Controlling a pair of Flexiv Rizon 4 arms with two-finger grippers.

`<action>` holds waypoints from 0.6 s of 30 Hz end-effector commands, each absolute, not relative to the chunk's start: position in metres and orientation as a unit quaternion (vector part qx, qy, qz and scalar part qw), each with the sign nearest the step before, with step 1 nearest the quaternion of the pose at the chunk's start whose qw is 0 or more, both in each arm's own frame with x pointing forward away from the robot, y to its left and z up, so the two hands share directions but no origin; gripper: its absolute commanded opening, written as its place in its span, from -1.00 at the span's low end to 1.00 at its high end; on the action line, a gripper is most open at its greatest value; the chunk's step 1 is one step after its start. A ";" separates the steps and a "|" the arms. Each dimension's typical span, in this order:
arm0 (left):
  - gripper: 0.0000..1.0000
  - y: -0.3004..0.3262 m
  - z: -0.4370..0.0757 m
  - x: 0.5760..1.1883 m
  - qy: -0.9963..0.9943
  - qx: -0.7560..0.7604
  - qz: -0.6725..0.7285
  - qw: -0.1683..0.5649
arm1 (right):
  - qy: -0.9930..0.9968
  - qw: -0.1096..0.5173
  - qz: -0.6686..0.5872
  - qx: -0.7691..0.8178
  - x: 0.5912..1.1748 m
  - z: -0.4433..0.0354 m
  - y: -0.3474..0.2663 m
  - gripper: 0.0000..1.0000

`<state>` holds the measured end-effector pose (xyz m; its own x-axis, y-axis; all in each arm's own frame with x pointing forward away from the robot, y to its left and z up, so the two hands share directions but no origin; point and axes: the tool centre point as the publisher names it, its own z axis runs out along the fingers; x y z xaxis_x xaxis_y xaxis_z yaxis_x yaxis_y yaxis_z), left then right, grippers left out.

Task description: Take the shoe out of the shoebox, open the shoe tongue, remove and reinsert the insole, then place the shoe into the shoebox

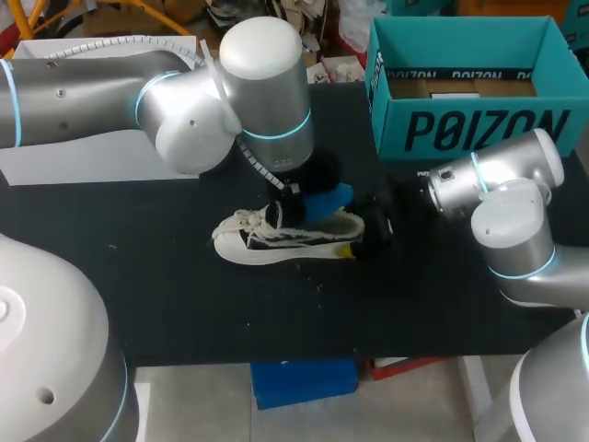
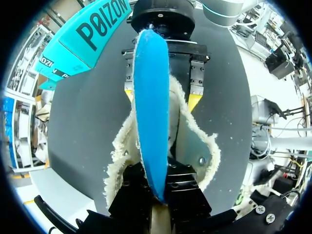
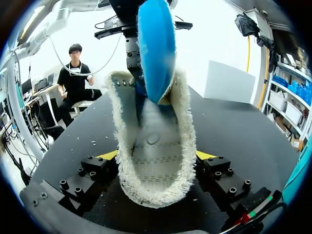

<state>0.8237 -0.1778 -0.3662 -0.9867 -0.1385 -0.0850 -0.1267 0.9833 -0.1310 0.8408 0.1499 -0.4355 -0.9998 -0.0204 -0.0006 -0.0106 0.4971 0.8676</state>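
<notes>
Blue insole (image 2: 151,107) clamped in left hand (image 2: 158,201) | right hand (image 3: 156,156) clamped on shoe (image 1: 276,241) heel

A matte black table (image 1: 184,285) dotted with pale specks

My left arm (image 1: 83,87), at ten o'clock in the head view, and right arm (image 1: 502,180), at three, are silver-grey tubes with white domed caps and cyan rings, a ribbed white hose (image 1: 120,42) tops the left, and my right gripper (image 3: 157,156) is black, screw-studded and yellow-tipped.
</notes>
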 end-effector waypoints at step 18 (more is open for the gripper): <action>-0.40 -0.224 -0.374 0.824 0.992 -0.062 -0.081 0.071 | -0.866 0.005 -0.501 0.008 0.841 -0.442 0.150 -1.00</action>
